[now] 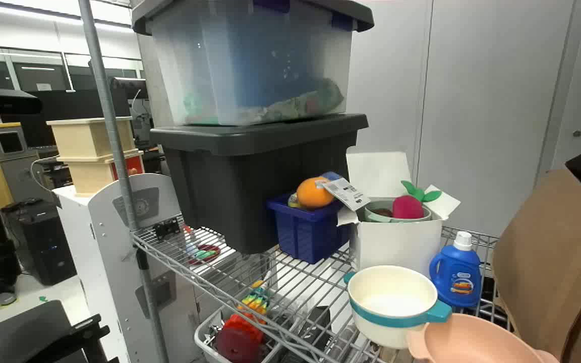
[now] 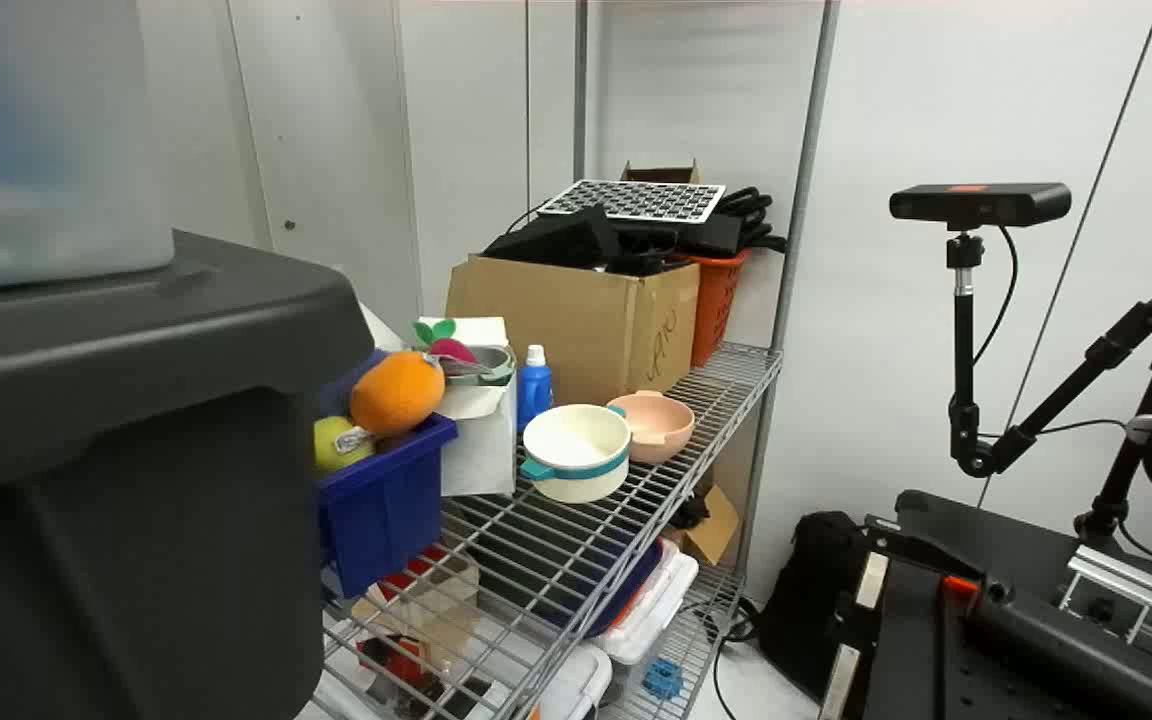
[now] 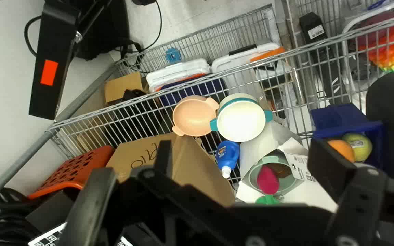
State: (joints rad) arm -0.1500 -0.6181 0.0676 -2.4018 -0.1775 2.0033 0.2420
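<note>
The claw (image 3: 234, 164) stood spread wide, facing the wire shelf (image 2: 672, 500). Near its outer long edge sat a cream bowl (image 1: 391, 292) with a teal band (image 1: 394, 320), and just beside it a peach bowl (image 3: 194, 117). Farther in from that edge a blue bottle (image 1: 456, 276) stood upright next to a white box (image 1: 396, 244), which held a green pot (image 3: 268, 159) with a magenta fruit (image 3: 268, 179) in it. A blue bin (image 1: 305, 234) flanked the box's other side, next to a black tote (image 1: 220, 191)

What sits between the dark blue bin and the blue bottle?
An open white box, with a pale green pot in its opening, stands between the blue bin and blue bottle; both exterior views and the wrist view show it.
</note>
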